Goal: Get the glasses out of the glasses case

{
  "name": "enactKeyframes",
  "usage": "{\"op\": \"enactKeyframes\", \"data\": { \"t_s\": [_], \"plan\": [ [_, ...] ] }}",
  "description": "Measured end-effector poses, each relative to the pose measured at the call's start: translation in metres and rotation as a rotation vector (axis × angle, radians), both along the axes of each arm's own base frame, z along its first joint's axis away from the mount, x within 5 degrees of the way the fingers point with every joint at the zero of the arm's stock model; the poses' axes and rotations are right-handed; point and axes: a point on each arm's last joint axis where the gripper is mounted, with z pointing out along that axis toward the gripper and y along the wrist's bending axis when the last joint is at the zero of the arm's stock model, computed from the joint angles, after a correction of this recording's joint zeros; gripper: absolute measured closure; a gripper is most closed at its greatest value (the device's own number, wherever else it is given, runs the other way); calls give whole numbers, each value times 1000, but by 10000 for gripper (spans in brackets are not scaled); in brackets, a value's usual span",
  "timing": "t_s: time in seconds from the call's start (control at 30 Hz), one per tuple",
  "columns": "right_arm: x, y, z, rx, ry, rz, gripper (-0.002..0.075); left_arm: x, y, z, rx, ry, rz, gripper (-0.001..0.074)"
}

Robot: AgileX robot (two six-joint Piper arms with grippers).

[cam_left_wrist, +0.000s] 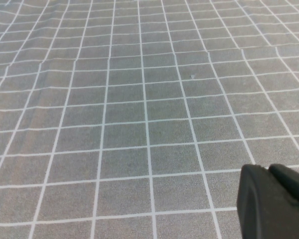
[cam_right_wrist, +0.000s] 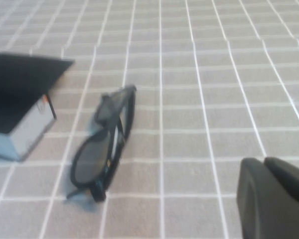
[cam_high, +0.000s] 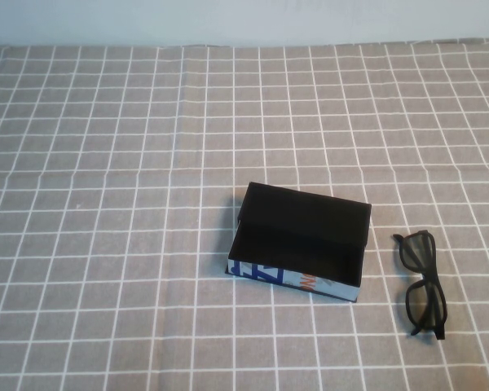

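Note:
The glasses case (cam_high: pixel 301 238) lies open near the table's middle, with its black flap up, a black inside holding nothing I can see, and a light blue printed front. The black glasses (cam_high: pixel 418 252) lie on the cloth just right of the case, apart from it. The right wrist view shows the glasses (cam_right_wrist: pixel 105 144) beside the case (cam_right_wrist: pixel 25 132). My right gripper (cam_right_wrist: pixel 263 160) is shut and empty, off to the side of the glasses. My left gripper (cam_left_wrist: pixel 268 168) is shut and empty over bare cloth. Neither gripper shows in the high view.
A grey tablecloth with a white grid (cam_high: pixel 147 163) covers the whole table. Its far edge meets a pale wall (cam_high: pixel 244 20) at the back.

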Motion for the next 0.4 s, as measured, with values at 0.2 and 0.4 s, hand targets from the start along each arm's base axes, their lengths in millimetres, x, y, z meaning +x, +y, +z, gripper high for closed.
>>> {"op": "enactKeyframes", "data": {
  "t_s": [0.2, 0.4],
  "plan": [
    [1, 0, 0, 10, -18, 1, 743, 0, 0, 0, 0, 0, 0, 740],
    [1, 2, 1, 70, -18, 4, 743, 0, 0, 0, 0, 0, 0, 740]
  ]
}}
